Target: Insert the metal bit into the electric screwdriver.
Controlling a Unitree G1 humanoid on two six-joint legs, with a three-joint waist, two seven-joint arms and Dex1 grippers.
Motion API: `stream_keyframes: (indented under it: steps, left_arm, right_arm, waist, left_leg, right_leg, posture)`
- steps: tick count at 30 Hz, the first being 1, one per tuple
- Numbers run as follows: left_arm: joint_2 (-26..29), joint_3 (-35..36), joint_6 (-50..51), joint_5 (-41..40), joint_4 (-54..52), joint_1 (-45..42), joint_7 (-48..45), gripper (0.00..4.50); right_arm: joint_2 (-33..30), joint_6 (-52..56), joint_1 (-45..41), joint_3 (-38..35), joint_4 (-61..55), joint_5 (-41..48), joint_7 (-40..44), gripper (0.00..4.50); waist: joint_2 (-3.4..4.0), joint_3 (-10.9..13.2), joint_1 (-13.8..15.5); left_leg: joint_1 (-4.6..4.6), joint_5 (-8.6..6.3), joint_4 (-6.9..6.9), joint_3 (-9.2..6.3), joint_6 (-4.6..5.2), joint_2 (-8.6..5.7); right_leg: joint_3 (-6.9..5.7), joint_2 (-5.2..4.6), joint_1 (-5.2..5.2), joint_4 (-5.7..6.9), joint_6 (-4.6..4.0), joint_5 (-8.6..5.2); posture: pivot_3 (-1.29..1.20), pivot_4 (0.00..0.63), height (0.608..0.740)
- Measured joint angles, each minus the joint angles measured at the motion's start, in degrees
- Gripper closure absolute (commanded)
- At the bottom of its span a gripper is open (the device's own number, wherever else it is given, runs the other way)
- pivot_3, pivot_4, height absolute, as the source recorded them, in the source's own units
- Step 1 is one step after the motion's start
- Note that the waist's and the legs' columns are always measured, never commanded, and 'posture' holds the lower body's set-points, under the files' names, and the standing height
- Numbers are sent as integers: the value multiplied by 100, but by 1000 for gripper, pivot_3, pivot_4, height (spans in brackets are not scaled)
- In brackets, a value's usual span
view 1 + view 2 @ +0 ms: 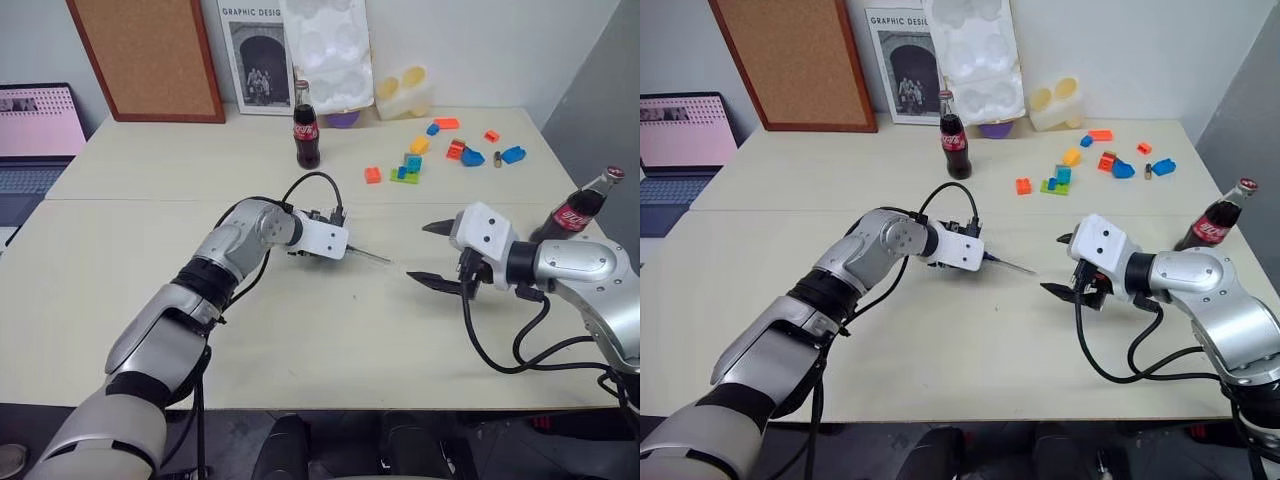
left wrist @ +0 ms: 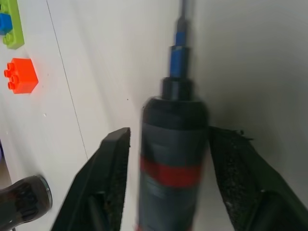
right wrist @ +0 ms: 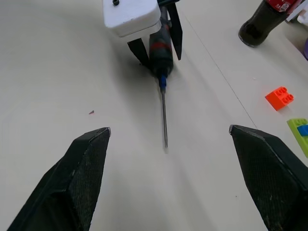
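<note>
Near the middle of the bench (image 1: pixel 120 300), the left claw (image 3: pixel 159 45) points down and toward the robot's right. The electric screwdriver (image 3: pixel 160 48) lies between its two fingers (image 2: pixel 108 178). In the left wrist view a narrow gap shows on each side of the black barrel, so the fingers stand partly open around the tool; whether either pad touches it cannot be told. The barrel carries a red band and ends in a small blue tip.

The metal bit (image 3: pixel 164 120) is seated in that blue tip and extends straight out from it as a thin grey rod, pointing toward the right claw (image 1: pixel 438 255). Its free end lies close to the bench surface; contact cannot be confirmed.

The right claw is spread wide and holds nothing. Its two black fingers (image 3: pixel 82 173) frame the bit from a position apart from it, with bare bench between the fingers and the rod's free end.

A cola bottle (image 1: pixel 306 126) stands upright toward the back of the bench. A second cola bottle (image 1: pixel 582 207) stands tilted near the right edge, behind the right arm. Coloured toy bricks (image 1: pixel 407 168) are scattered at the far right. A laptop (image 1: pixel 30 140) sits on the far left.
</note>
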Motion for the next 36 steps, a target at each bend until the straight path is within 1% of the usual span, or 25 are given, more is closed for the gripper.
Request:
stream_keyframes:
  steps: [2,4,6,7,13,18,21,23,24,26,28,29,30,32,36]
  left_arm:
    - [-19,68,2,0,5,3,-13,813]
    - [-40,131,11,0,5,15,-14,535]
    - [-48,170,15,-3,4,19,-14,155]
    - [-55,198,16,-5,5,20,-17,49]
    - [-115,480,158,-184,49,86,-24,49]
    - [-142,1160,817,-979,-132,353,-178,49]
    - [221,1798,1415,-1557,-729,508,-343,49]
    - [607,2179,1815,-1873,-1329,809,-528,49]
    - [882,2356,2072,-2046,-1728,1106,-692,49]
    - [1418,2608,2392,-2268,-2367,1824,-1003,49]
    - [1723,2821,2817,-2495,-3070,2594,-1164,49]
    - [1769,2859,3020,-2578,-3276,2797,-1201,49]
    - [1799,3055,3283,-2778,-3618,3095,-1212,49]
    - [1844,3556,3709,-3227,-4225,3681,-1225,49]
    - [1866,4329,4320,-3896,-4814,4182,-1111,49]
  right_arm:
    - [0,14,0,-1,0,7,3,339]
    - [1,22,0,-1,-1,22,8,339]
    - [1,28,0,-2,-1,33,14,339]
    - [1,30,0,-2,-1,35,15,339]
    - [1,24,-8,-5,4,37,14,339]
    - [1,-60,-46,-10,124,-37,5,339]
    - [-9,-175,-15,-47,220,-85,8,339]
    - [-14,-267,68,-146,255,-79,20,339]
    - [-17,-344,145,-243,278,-75,29,339]
    - [-18,-474,231,-421,371,-75,28,339]
    - [-14,-609,302,-578,470,-69,36,339]
    - [-6,-634,326,-635,536,-60,47,339]
    - [2,-683,322,-649,593,-39,96,339]
    - [-6,-833,405,-727,681,13,219,339]
    - [-109,-1031,567,-903,858,189,606,339]
  waist:
    - [0,-1,-3]
    - [0,-2,-3]
    - [0,-2,-3]
    - [0,-2,-3]
    - [1,-3,-4]
    - [-4,1,-15]
    - [-5,1,-40]
    - [-3,0,-69]
    - [-1,-1,-96]
    - [0,0,-130]
    - [0,0,-124]
    - [-3,2,-98]
    - [-5,3,-66]
    - [-5,3,-27]
    - [-5,3,18]
  left_leg:
    - [2,0,1,0,0,0]
    - [3,0,1,-1,0,0]
    - [4,0,1,-1,0,0]
    - [5,0,1,0,0,0]
    - [8,0,4,-1,0,0]
    - [0,0,5,-4,0,3]
    - [-6,0,3,-4,0,4]
    - [-2,0,-2,-4,0,6]
    - [0,0,-6,-3,0,9]
    - [2,0,-9,-3,0,10]
    - [2,0,-7,-5,0,12]
    - [1,0,-2,-6,0,10]
    - [-4,0,-1,-7,0,11]
    - [2,0,7,-5,0,11]
    - [23,1,12,-4,0,9]
  right_leg:
    - [0,0,1,2,0,0]
    - [0,0,1,5,0,0]
    - [0,0,2,6,0,0]
    - [0,0,2,7,0,0]
    - [0,0,3,16,0,0]
    - [-2,1,-7,19,0,0]
    - [-1,3,-17,23,-1,1]
    - [0,3,-17,27,-2,1]
    - [0,3,-17,27,-12,7]
    - [-1,3,-17,28,-28,14]
    - [-3,2,-13,26,-28,13]
    - [-6,2,-12,25,-22,8]
    - [-8,2,-14,17,-6,-2]
    - [-4,-1,-5,19,-6,-2]
    - [-4,-3,15,21,-19,-2]
  posture:
    - [0,150,740]
    - [0,150,740]
    - [0,150,740]
    - [0,150,740]
    - [0,150,740]
    - [0,150,740]
    - [0,150,740]
    - [0,150,740]
    - [0,150,740]
    - [0,150,740]
    - [0,150,740]
    - [0,150,740]
    - [0,150,740]
    - [0,150,740]
    - [0,150,740]
